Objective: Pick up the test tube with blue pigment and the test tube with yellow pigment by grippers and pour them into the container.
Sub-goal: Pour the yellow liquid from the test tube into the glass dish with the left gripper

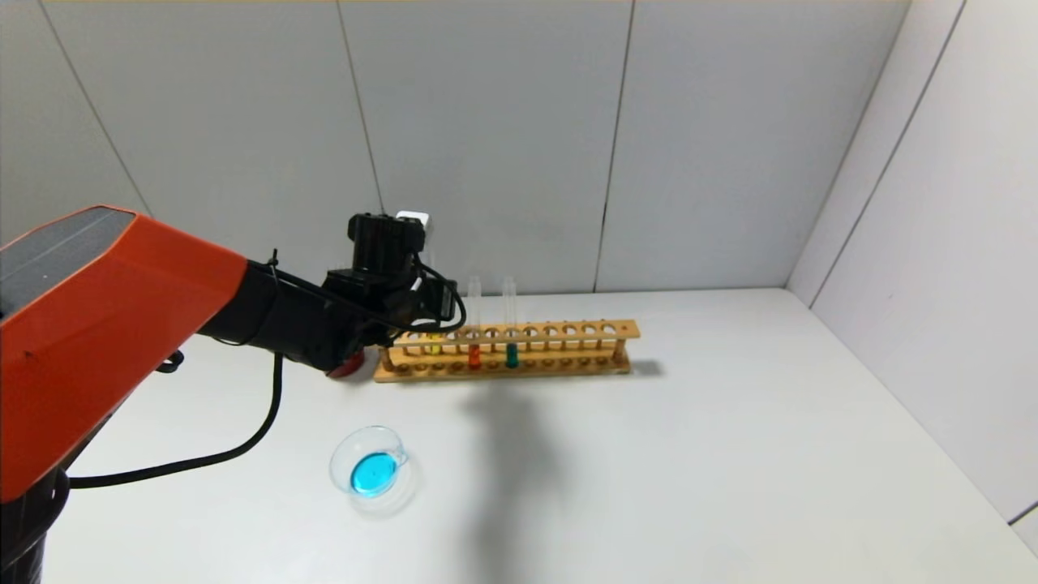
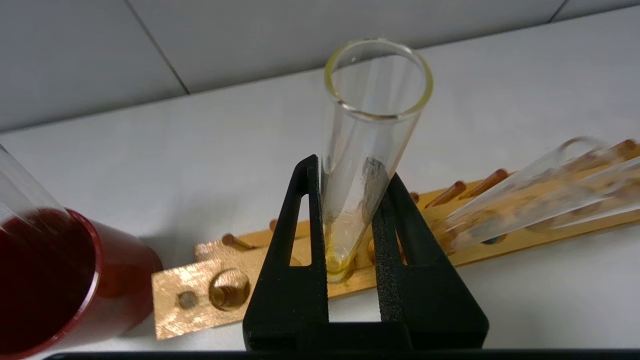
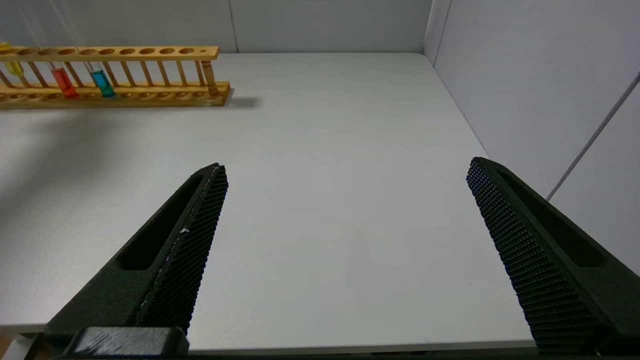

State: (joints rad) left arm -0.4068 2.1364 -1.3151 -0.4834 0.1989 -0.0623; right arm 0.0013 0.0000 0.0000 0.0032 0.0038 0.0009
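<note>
A: What's the room like?
B: A white surface boxed in by grey panel walls; a wooden rack stands toward the far left.
A: And the left pincer?
B: Its wrist view shows it clamped on the test tube with yellow pigment, being lifted out of the rack.
A: The container?
B: Only the head view has it: near left, holding blue liquid. The right pincer hangs spread apart over bare surface

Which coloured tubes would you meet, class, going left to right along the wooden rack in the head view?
Yellow-tipped glass tube → orange-red-tipped glass tube → green-teal-tipped glass tube, the last two standing in the long wooden rack, the first being lifted out.
</note>
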